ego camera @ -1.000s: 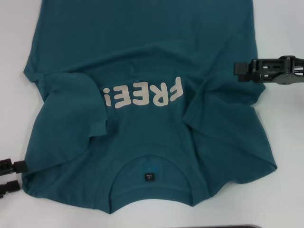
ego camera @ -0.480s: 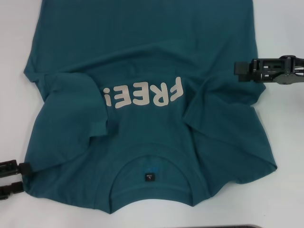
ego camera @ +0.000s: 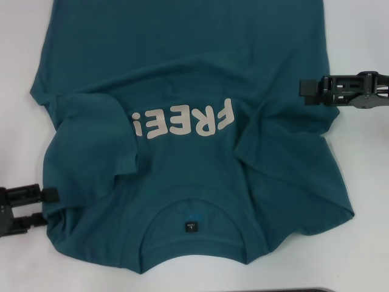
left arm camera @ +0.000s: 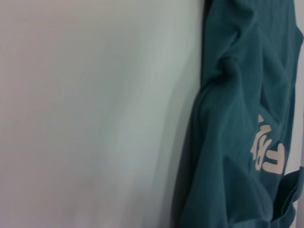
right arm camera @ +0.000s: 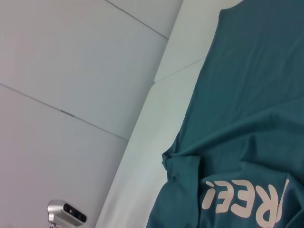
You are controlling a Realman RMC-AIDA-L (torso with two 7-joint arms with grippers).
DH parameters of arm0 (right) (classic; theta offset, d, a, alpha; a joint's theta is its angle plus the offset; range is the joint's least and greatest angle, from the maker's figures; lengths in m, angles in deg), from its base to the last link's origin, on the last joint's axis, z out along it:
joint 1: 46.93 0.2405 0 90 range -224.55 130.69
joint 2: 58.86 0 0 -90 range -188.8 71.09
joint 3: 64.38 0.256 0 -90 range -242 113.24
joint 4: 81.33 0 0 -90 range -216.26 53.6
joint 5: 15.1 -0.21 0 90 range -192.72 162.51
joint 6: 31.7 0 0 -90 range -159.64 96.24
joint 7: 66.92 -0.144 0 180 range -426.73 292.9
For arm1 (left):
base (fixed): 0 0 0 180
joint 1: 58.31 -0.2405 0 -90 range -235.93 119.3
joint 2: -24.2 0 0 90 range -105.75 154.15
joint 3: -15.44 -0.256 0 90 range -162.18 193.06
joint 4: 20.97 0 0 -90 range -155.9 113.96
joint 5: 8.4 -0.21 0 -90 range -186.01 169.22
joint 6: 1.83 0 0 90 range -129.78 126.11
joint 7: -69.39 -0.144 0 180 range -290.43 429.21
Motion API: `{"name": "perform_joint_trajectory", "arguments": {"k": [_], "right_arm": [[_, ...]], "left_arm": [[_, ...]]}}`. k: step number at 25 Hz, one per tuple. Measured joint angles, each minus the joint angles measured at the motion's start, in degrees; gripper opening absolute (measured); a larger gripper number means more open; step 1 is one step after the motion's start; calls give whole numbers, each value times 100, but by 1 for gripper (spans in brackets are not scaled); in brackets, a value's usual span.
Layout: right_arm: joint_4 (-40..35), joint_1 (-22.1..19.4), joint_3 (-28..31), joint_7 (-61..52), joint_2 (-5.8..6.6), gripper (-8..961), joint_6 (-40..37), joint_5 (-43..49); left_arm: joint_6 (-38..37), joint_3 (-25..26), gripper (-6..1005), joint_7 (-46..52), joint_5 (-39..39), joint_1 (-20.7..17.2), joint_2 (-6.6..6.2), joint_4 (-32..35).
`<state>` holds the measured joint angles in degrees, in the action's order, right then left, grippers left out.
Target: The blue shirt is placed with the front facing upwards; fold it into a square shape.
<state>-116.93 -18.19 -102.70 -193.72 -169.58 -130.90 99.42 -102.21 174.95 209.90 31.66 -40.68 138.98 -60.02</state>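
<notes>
One blue shirt [ego camera: 194,79] lies spread front up on the white surface [ego camera: 364,36], its collar [ego camera: 193,234] nearest the robot and its hem running out of the head view at the far edge. The off-white letters "FREE!" [ego camera: 184,121] read upside down across the chest, and a small dark neck label [ego camera: 191,226] sits inside the round collar. Both sleeves are turned inward over the body: the sleeve on the robot's left [ego camera: 97,137] is folded in beside the exclamation mark, and the one on the right [ego camera: 285,131] bunches into creases beside the F. The cloth is rumpled around the shoulders and smoother toward the hem. Two grippers show. The left gripper [ego camera: 50,207] is low at the shirt's near left edge, its two dark fingers wide apart with their tips at the hem of the shoulder; whether cloth is caught between them cannot be told. The right gripper [ego camera: 302,91] is held level at the shirt's right side, its tip over the edge of the fabric, and its opening cannot be told from here. The left wrist view shows the shirt's rumpled edge against bare white surface. The right wrist view shows the shirt on the surface, pale floor panels with thin seams beyond it, and one small silver camera [right arm camera: 66,213] below the surface's edge.
</notes>
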Motion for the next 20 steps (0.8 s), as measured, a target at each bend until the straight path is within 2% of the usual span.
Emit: {"name": "perform_joint_trajectory", "arguments": {"k": [7, 12, 20], "right_arm": [[0, -8, 0, 8, -2, 808, 4, 0], [0, -9, 0, 1, -2, 808, 8, 0], [0, -9, 0, -2, -9, 807, 12, 0]], "left_arm": [[-24, 32, 765, -4, 21, 19, -3, -23], [99, 43, 765, 50, -12, -33, -54, -55], [170, -58, 766, 52, -33, 21, -31, -47]]}}
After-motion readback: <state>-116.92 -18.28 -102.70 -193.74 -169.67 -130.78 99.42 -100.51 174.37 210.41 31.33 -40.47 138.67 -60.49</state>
